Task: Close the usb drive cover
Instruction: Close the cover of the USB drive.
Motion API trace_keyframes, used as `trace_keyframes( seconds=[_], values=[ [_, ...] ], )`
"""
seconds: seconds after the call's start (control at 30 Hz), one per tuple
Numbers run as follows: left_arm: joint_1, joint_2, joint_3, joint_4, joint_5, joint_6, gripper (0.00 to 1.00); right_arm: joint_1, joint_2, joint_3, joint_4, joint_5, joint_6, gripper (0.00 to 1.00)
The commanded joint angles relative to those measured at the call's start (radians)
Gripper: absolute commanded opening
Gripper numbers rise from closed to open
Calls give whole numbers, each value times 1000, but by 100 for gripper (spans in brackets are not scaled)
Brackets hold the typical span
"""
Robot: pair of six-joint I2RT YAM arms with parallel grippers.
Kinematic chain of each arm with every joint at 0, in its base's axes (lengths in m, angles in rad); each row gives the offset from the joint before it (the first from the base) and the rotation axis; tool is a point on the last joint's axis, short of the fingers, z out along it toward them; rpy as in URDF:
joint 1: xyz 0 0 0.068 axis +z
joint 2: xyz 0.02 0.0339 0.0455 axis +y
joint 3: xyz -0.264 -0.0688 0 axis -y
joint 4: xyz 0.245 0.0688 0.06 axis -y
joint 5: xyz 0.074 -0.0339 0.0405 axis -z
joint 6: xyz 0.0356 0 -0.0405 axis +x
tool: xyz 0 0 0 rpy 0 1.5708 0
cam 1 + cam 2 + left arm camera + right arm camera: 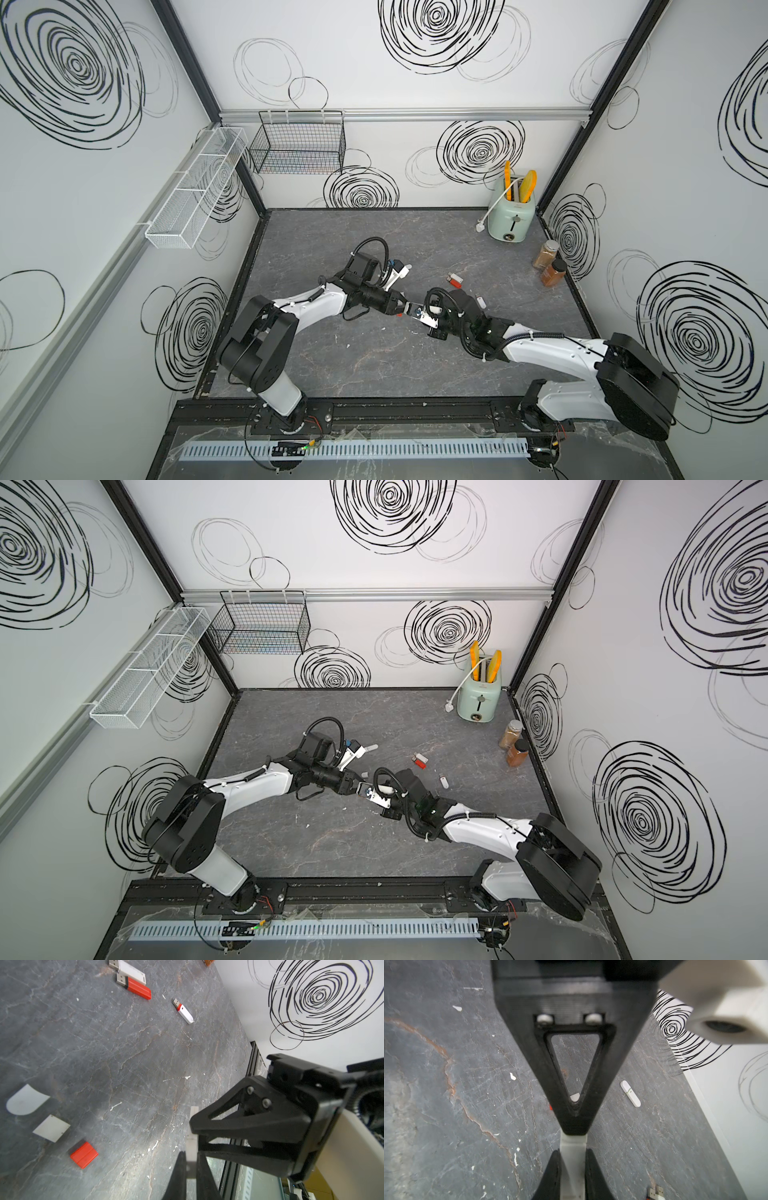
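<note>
A white usb drive (pixel 191 1147) hangs above the grey table (pixel 374 365) between my two grippers, which meet tip to tip in both top views. My left gripper (pixel 191 1155) is shut on one end and my right gripper (pixel 572 1152) on the other end (pixel 572 1169). The fingers hide the seam, so I cannot tell the cover from the body. On the table lie a red cap (pixel 84 1154), a square white cap (pixel 52 1128) and a rounded white cap (pixel 27 1101).
Three uncapped drives lie toward the right: white (pixel 133 970), red (pixel 138 988), and small white with a red band (pixel 184 1012). A capped white drive (pixel 630 1094) lies near the left arm. A toaster (pixel 511 216) and two spice jars (pixel 548 266) stand at the back right.
</note>
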Motion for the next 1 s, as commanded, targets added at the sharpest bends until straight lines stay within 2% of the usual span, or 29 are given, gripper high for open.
trace_keyframes(
  seconds=[0.0,0.17,0.3,0.4,0.5,0.6,0.83,0.9,0.93,0.97],
  values=[
    [-26,49,32,21,29,-37,0,75,-4,76,265,-37,-86,0],
    [-18,76,16,75,119,-99,0,75,-9,49,373,26,-108,0],
    [-29,78,11,78,151,-77,0,-34,-35,67,358,-120,58,0],
    [-46,71,34,3,86,13,0,-75,-64,69,348,-177,100,0],
    [-49,76,33,4,55,17,0,-32,-65,79,308,-192,20,0],
    [-52,93,49,-10,52,9,0,46,-49,84,290,-120,-111,0],
    [-38,91,53,-8,53,-11,0,50,-30,91,317,-51,-131,0],
    [-14,78,36,28,62,-43,0,31,-40,90,292,-43,-110,9],
    [1,73,27,50,67,-64,0,20,-51,86,271,-53,-102,16],
    [13,71,22,60,67,-78,0,10,-64,79,254,-53,-96,27]
  ],
)
